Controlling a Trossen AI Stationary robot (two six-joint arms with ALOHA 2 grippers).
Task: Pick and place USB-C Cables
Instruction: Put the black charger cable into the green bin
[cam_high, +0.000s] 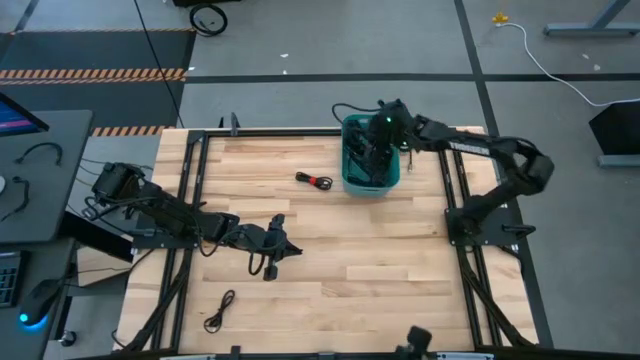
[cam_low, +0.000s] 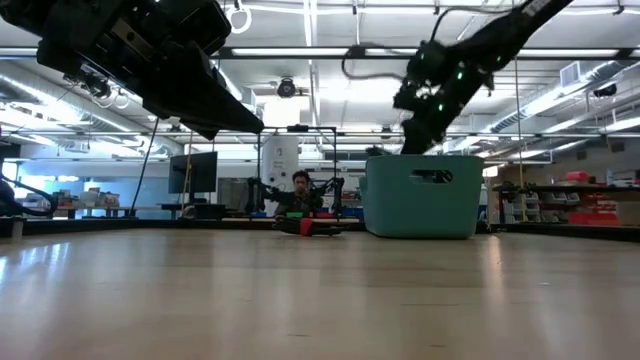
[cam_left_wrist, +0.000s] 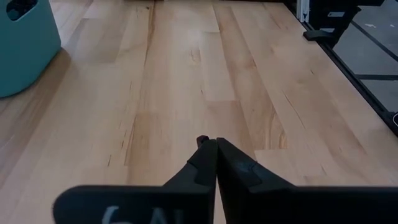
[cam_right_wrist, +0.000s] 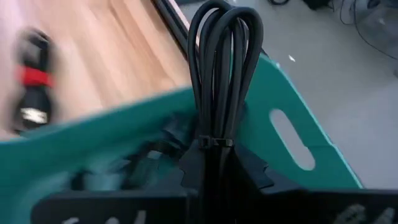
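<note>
The bin (cam_high: 372, 182) sits at the counter's (cam_high: 400, 260) back edge, cables inside; 1 cable (cam_high: 314, 181) lies just left of it, another cable (cam_high: 219, 310) near the front-left corner

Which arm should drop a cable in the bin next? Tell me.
Right. Its gripper is above the teal bin, shut on a black cable; the left gripper sits empty, mid-table.

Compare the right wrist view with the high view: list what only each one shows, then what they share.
Only the right wrist view: the right gripper shut on a tied black cable bundle over the bin.

Only the high view: the left gripper low over the wooden table and a loose black cable near the front edge.

Both: the teal bin and the red-banded cable beside it.
</note>
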